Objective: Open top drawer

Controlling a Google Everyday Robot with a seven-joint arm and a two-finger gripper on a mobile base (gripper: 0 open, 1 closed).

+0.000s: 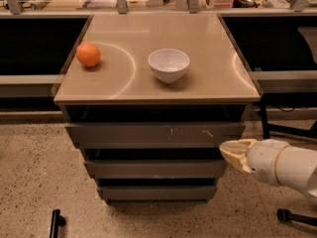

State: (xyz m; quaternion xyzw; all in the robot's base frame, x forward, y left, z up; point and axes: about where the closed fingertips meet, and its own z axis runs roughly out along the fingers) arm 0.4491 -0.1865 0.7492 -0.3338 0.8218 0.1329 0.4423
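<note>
Over floor, gripper (arm horizontal) beside top drawer.

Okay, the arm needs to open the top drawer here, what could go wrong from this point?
The gripper sits at the right end of the top drawer, level with the gap above the middle drawer, so it might hook the wrong front. The front shows no handle, so an off-centre pull may slip. A jolt could roll the orange.

Tan counter, two things on top.
Upper left an orange, centre a white bowl, well apart; pincer lower right, by the counter's front.
</note>
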